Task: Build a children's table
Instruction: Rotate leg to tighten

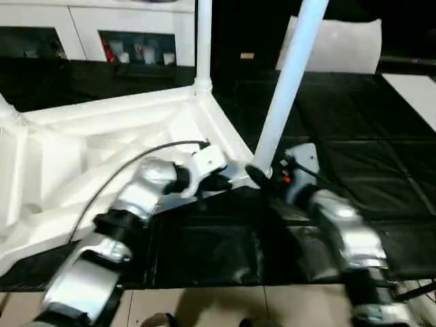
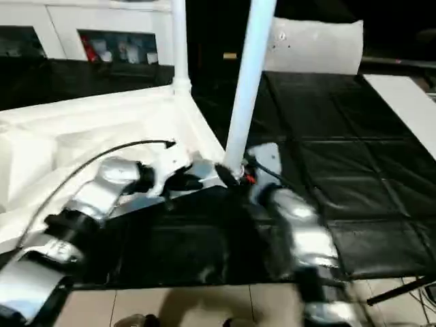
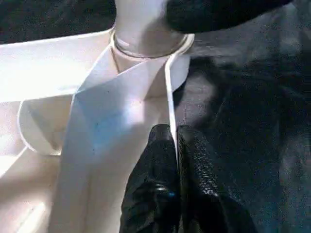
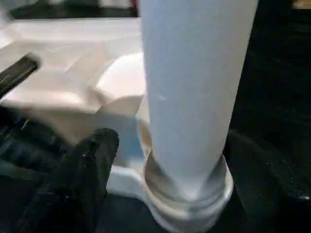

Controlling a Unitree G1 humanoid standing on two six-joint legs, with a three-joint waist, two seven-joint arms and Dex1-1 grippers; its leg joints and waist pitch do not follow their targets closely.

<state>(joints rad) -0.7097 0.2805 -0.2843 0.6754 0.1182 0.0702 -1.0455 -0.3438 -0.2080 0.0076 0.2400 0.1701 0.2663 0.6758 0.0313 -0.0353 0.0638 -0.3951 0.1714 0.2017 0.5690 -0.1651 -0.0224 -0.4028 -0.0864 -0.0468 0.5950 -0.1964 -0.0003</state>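
Observation:
The white tabletop (image 1: 102,143) lies upside down on the black mat, ribs up. One white leg (image 1: 203,41) stands upright in its far corner socket. A second leg (image 1: 286,88) stands in the near right corner socket (image 4: 184,204), leaning to the right. My left gripper (image 3: 175,133) is shut on the tabletop's thin side rim just beside that socket. At the foot of the leaning leg is my right gripper (image 1: 264,174). It stands open around the leg, and one black finger (image 4: 90,160) is a little apart from the tube. The other finger is on the right side of the leg.
Black mat (image 1: 354,136) covers the floor under and to the right of the tabletop. A white cabinet with glass doors (image 1: 102,34) stands at the back left. A flat white board (image 1: 415,95) lies at the far right. Tiled floor (image 1: 204,306) runs along the near edge.

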